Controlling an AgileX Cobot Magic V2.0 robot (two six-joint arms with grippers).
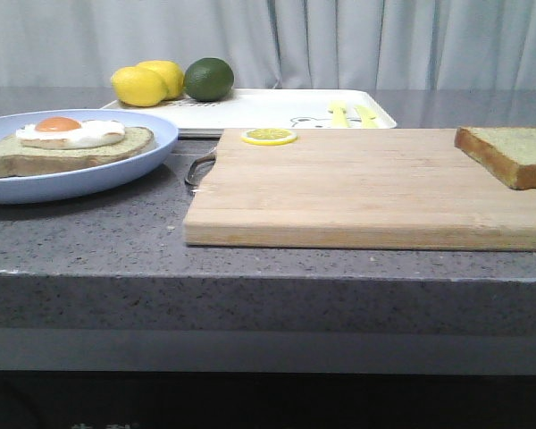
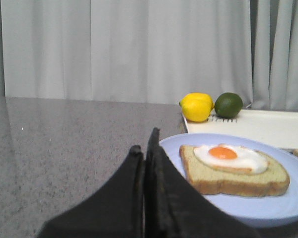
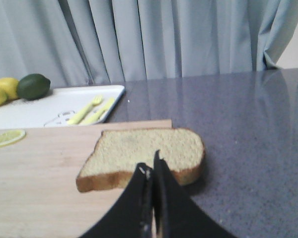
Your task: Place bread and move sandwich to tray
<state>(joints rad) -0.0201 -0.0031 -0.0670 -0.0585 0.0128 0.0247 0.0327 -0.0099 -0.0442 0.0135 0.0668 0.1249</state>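
The plain bread (image 1: 511, 154) lies at the right end of the wooden cutting board (image 1: 357, 192); it also shows in the right wrist view (image 3: 144, 156). The sandwich (image 1: 67, 143), a slice topped with a fried egg, lies on the pale blue plate (image 1: 116, 170) at the left and shows in the left wrist view (image 2: 236, 168). The white tray (image 1: 268, 109) stands behind the board. My left gripper (image 2: 145, 148) is shut and empty, just short of the plate's rim. My right gripper (image 3: 150, 166) is shut and empty, just short of the bread. Neither gripper shows in the front view.
Two lemons (image 1: 147, 83) and an avocado (image 1: 208, 79) sit on the tray's far left end. A lemon slice (image 1: 269, 136) lies on the board's back edge. A yellow fork and knife are on the tray. A grey curtain hangs behind the grey counter (image 1: 89, 250).
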